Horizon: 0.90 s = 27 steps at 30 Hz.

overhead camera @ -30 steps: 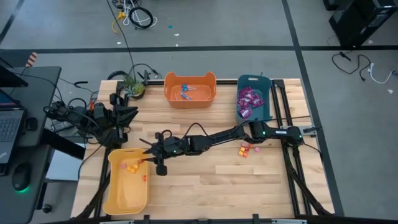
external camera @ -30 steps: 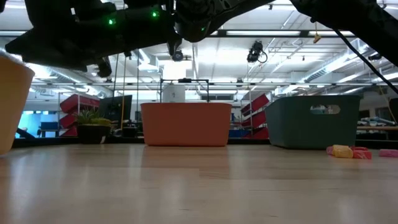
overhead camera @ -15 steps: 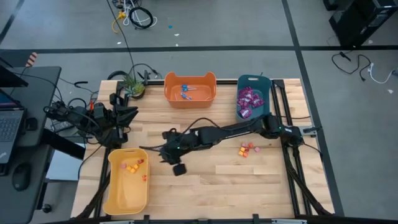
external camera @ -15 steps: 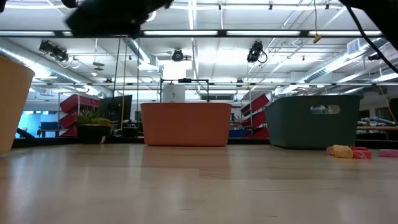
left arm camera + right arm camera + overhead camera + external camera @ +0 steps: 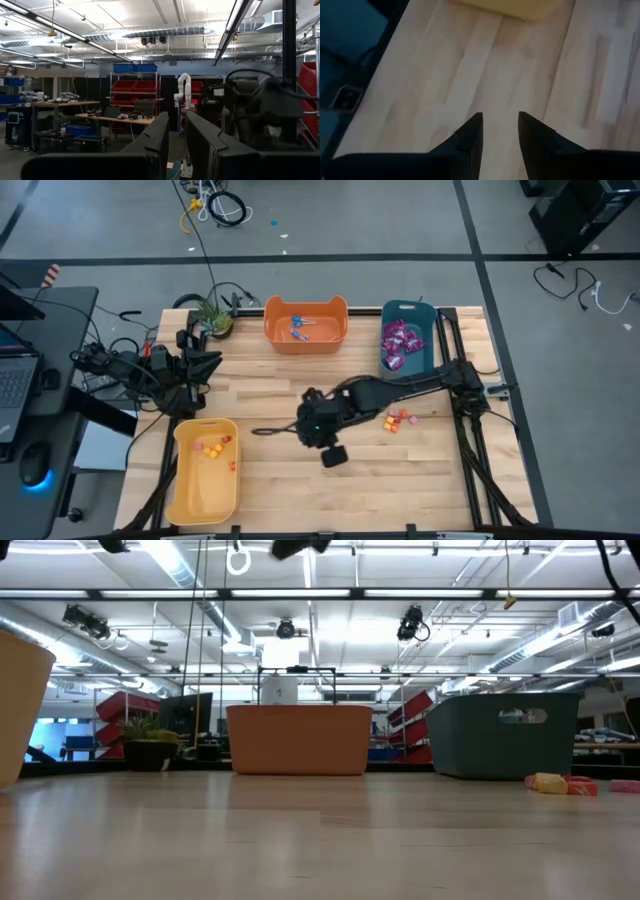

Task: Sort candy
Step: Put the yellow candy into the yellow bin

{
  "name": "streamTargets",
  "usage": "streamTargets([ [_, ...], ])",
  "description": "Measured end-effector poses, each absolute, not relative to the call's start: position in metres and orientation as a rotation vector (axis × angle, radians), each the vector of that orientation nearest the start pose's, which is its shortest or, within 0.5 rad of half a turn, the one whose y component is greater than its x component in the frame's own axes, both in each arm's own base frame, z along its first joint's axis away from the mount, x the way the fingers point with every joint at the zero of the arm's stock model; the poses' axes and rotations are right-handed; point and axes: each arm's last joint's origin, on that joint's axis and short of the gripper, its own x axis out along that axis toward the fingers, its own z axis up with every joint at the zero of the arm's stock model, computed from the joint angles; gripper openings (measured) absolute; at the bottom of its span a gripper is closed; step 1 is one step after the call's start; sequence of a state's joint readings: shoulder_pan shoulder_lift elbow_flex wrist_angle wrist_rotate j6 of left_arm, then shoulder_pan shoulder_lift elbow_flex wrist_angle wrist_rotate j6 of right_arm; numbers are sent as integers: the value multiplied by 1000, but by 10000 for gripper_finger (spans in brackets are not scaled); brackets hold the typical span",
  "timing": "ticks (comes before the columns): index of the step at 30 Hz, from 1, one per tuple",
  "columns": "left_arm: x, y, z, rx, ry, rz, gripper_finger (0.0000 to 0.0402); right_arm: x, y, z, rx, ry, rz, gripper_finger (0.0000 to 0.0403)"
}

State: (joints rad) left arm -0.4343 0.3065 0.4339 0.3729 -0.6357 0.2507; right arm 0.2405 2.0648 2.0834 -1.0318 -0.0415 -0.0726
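The candy lies in several places. Small orange, red and pink pieces [image 5: 397,418] sit on the bare wood near the table's right side, and they show low in the low view as pieces [image 5: 560,783]. More small pieces [image 5: 215,447] lie in the yellow bin [image 5: 182,480]. Purple packets [image 5: 400,342] fill the teal bin and blue lollipops [image 5: 300,328] lie in the orange bin. My right gripper [image 5: 258,432] [image 5: 500,120] hangs open and empty over bare wood mid-table, pointing mostly down. My left gripper [image 5: 188,372] [image 5: 177,131] is folded back at the far left, with a narrow gap between its fingers.
The orange bin [image 5: 340,330] and the teal bin [image 5: 432,358] stand along the far edge. The yellow bin stands at the near left. A potted plant [image 5: 212,318] sits at the far left corner. Bare wood spreads across the middle and near side.
My right gripper has drawn back from over the yellow bin's right rim toward the table's right, now over mid-table. It has also risen, and the arm has left most of the low view. The candy on the table has kept its place.
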Motion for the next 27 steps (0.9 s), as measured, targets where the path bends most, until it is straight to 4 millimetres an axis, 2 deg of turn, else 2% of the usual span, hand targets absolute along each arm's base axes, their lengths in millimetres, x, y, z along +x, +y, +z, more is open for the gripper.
streamTargets([
  [8, 83, -19, 318, -14, -407, 249, 67, 398, 123, 327, -210, 1125, 180, 109],
  [13, 82, -19, 320, -26, -427, 251, 67, 390, 125, 327, -248, 1179, 128, 109],
  [21, 82, -19, 320, -25, -425, 251, 67, 385, 122, 335, -269, 1160, 127, 109],
  [27, 82, -19, 320, -25, -424, 250, 67, 367, 115, 349, -279, 1065, 106, 109],
])
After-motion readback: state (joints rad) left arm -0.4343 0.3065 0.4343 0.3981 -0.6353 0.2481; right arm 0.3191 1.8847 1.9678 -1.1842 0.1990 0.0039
